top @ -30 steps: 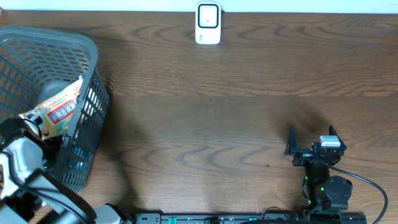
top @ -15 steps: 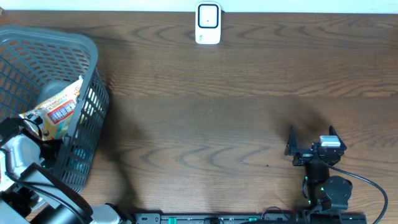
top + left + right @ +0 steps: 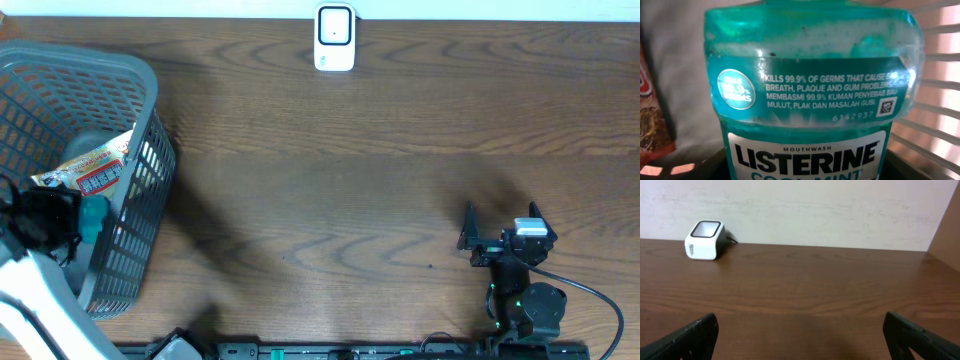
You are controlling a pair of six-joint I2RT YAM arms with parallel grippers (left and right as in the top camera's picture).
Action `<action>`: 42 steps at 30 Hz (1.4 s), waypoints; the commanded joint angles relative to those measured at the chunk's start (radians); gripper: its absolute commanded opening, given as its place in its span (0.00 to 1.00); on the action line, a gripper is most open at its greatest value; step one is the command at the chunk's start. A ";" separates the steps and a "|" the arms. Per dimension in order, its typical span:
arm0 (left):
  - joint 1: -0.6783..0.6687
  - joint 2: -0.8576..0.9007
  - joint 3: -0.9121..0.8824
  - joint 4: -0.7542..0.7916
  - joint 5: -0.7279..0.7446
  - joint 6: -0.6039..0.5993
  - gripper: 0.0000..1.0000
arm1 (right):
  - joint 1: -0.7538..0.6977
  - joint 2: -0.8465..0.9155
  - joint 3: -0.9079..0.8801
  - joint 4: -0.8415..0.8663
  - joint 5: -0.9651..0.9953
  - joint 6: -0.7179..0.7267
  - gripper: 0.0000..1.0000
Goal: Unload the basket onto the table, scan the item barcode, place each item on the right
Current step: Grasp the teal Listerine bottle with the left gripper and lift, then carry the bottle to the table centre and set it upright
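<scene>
A teal Listerine mouthwash bottle [image 3: 810, 75] fills the left wrist view, its label and a small QR code facing the camera. My left gripper [image 3: 805, 172] is shut on it, dark fingers showing at both lower corners. From overhead the bottle [image 3: 93, 221] shows as a teal patch at my left gripper [image 3: 70, 222], inside the grey basket [image 3: 150, 90]. The white barcode scanner [image 3: 334, 38] stands at the table's far edge, and is the scanner [image 3: 703, 240] far left in the right wrist view. My right gripper [image 3: 501, 212] rests open and empty at the near right; the right gripper [image 3: 802, 335] frames bare table.
An orange snack packet [image 3: 95, 170] leans inside the basket, just beyond the bottle. The basket's mesh wall [image 3: 940, 100] is close on the bottle's right. A pale wall [image 3: 800, 210] stands behind the scanner.
My left gripper has closed on the mouthwash bottle and risen inside the basket, so the teal bottle now shows overhead. The right arm has not moved.
</scene>
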 commanded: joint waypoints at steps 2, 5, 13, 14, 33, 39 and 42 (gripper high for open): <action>0.002 -0.142 0.039 0.048 0.035 0.031 0.33 | 0.004 -0.005 -0.001 -0.003 0.001 -0.005 0.99; -0.006 -0.223 0.039 0.120 0.044 0.031 0.33 | 0.004 -0.005 -0.001 -0.003 0.001 -0.005 0.99; -0.106 -0.225 0.055 0.271 0.161 0.046 0.33 | 0.004 -0.005 -0.001 -0.003 0.001 -0.005 0.99; -0.127 -0.225 0.055 0.298 0.189 0.054 0.33 | 0.004 -0.005 -0.001 -0.003 0.001 -0.005 0.99; -1.077 0.054 0.055 0.367 -0.078 0.065 0.33 | 0.004 -0.005 -0.001 -0.003 0.001 -0.005 0.99; -1.204 0.270 0.055 0.367 -0.172 0.082 0.33 | 0.004 -0.005 -0.001 -0.003 0.001 -0.005 0.99; -1.216 0.365 0.055 0.365 -0.171 0.099 0.33 | 0.004 -0.005 -0.001 -0.003 0.001 -0.005 0.99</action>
